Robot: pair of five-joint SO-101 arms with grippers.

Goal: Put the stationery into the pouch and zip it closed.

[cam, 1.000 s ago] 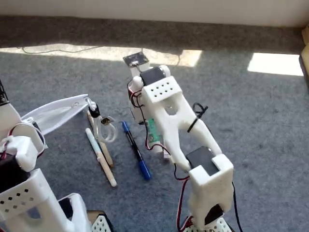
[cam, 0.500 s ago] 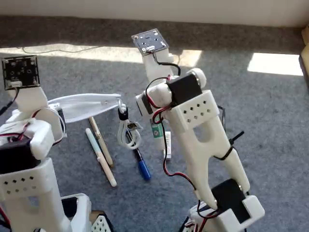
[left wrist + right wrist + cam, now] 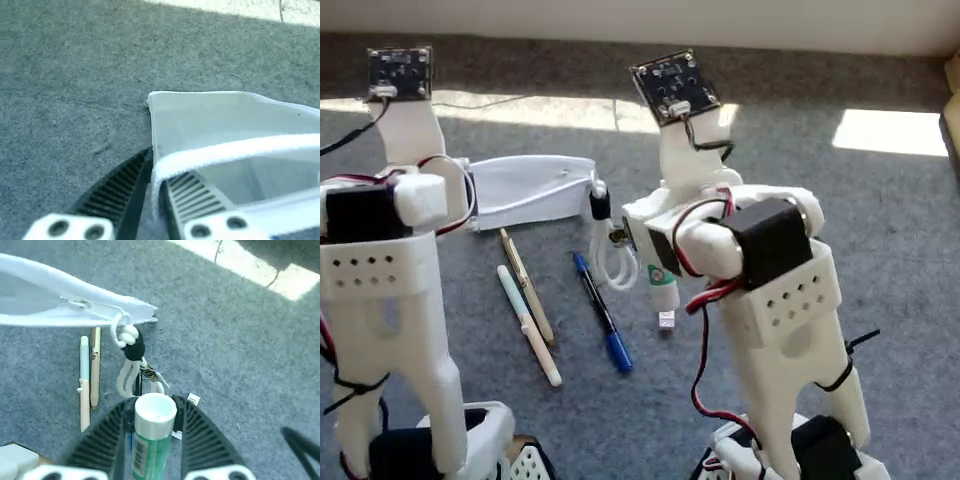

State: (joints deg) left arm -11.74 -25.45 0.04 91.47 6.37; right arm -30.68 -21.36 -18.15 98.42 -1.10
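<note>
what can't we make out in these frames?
- Pouch zip, open or shut: too small, high view.
- Pouch contents: fabric hides them, left wrist view.
- Tube, gripped end: cut by right wrist view's edge.
- Left pincer: pouch hem covers one finger's tip, left wrist view.

The pouch (image 3: 530, 190) is white and half see-through. It hangs stretched off the carpet (image 3: 880, 230), one end pinched in the left hand (image 3: 152, 160). From its zip pull at the other end dangles a white looped cord (image 3: 617, 262) with a black bead (image 3: 600, 207). The glue stick (image 3: 152, 440), green-labelled with a white cap, is clamped in the right hand (image 3: 152, 407) just beside the cord. A blue pen (image 3: 602, 312), a tan pencil (image 3: 527, 287) and a pale pen (image 3: 528, 325) lie on the carpet below the pouch. The pencil and pale pen are close together, and the blue pen is apart from them.
</note>
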